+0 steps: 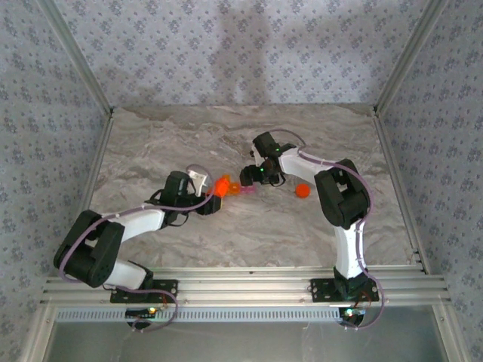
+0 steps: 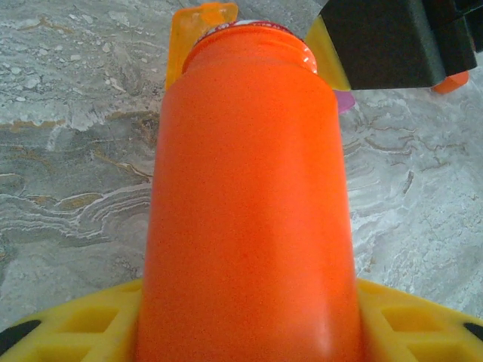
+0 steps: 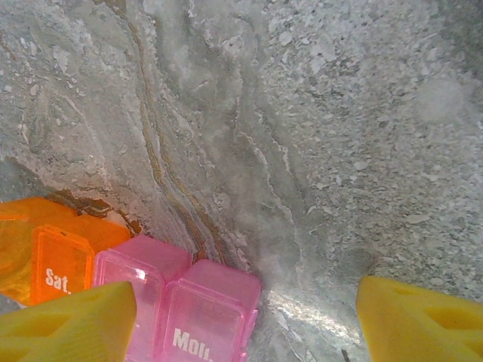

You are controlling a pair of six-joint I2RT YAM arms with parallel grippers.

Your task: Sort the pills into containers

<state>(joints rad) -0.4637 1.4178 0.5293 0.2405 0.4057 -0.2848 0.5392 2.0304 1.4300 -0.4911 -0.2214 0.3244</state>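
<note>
My left claw (image 1: 212, 197) is clamped on the tall orange plastic bottle (image 2: 249, 188). My right claw (image 3: 245, 320) stands apart over the small joined orange and pink translucent containers (image 3: 143, 279), at the frame's lower left.

A lab-style robot cell: aluminium frame (image 1: 241, 283), patterned backdrop walls (image 1: 241, 45), marble-look tabletop (image 1: 249, 234).

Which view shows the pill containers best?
Right wrist: the containers sit close up, orange beside pink, with the Sat. label readable. Top external gives the containers as a tiny orange-pink speck. In left wrist the orange bottle hides most of them, leaving an orange flap and a pink sliver.
</note>
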